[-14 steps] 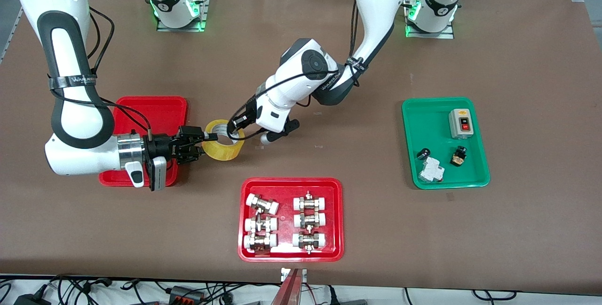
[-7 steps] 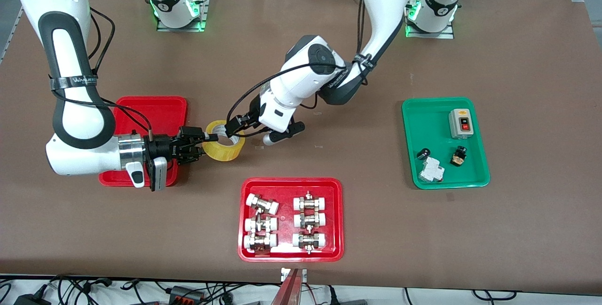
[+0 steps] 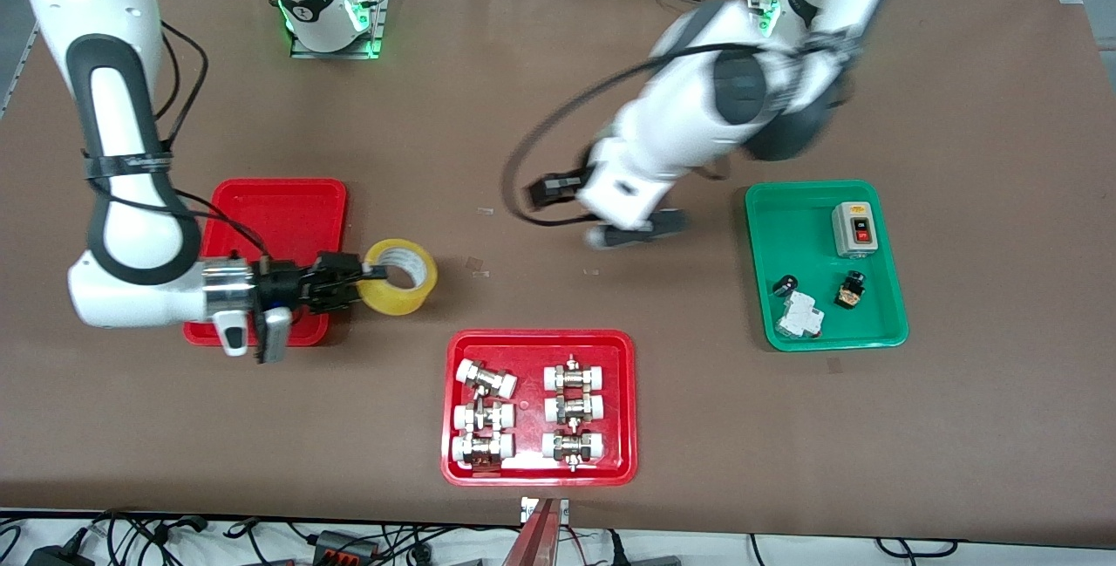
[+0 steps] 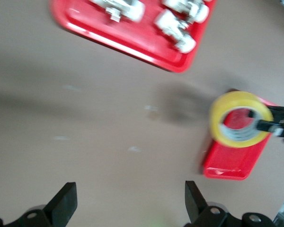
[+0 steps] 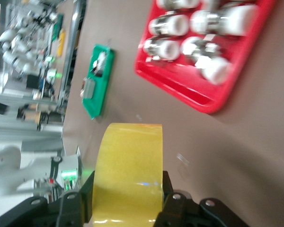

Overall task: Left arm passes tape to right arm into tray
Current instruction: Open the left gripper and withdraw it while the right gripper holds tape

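Note:
The yellow tape roll is clamped across its width by my right gripper, one finger on each flat side. It hangs over the table just beside the plain red tray, at the edge toward the left arm's end. In the right wrist view the tape fills the space between the fingers of the right gripper. My left gripper is open and empty over bare table near the green tray. Its wrist view shows the open left gripper, with the tape and the plain tray far off.
A red tray with several white-capped metal fittings lies near the front edge; it also shows in the right wrist view. A green tray with a switch box and small parts lies toward the left arm's end.
My left gripper has let go of the tape and swung away toward the green tray. My right gripper has kept the tape and drawn it slightly toward the plain red tray.

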Action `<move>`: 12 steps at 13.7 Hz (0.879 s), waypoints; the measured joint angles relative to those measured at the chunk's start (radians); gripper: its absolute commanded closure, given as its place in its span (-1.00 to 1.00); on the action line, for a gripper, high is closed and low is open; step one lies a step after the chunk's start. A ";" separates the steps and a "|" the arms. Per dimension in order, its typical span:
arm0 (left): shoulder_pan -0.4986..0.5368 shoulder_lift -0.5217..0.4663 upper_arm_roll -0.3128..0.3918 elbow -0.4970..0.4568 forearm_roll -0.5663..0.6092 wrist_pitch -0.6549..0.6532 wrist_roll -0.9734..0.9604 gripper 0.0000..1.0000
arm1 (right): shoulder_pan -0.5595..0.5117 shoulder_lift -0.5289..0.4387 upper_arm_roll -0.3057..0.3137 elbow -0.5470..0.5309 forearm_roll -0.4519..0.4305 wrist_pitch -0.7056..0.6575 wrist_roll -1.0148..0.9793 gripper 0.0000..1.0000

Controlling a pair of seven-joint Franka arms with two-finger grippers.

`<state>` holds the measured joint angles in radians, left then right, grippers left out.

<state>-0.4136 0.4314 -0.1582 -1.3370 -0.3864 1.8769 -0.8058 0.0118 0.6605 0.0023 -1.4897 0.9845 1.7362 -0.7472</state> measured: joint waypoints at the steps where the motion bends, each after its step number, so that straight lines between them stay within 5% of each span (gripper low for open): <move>1: 0.042 -0.033 0.002 -0.003 0.013 -0.061 0.015 -1.00 | -0.023 0.000 -0.007 0.000 -0.022 -0.001 0.033 0.61; 5: 0.205 -0.113 0.004 0.022 0.178 -0.348 0.156 -1.00 | -0.157 0.003 -0.017 -0.025 -0.098 -0.062 0.115 0.61; 12: 0.454 -0.199 0.009 0.041 0.383 -0.486 0.499 -1.00 | -0.358 0.060 -0.018 -0.079 -0.146 -0.203 0.116 0.60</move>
<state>0.0408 0.2321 -0.1490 -1.2959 -0.0036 1.3907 -0.3069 -0.3460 0.7210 -0.0158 -1.5682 0.8382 1.5331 -0.6312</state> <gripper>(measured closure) 0.000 0.467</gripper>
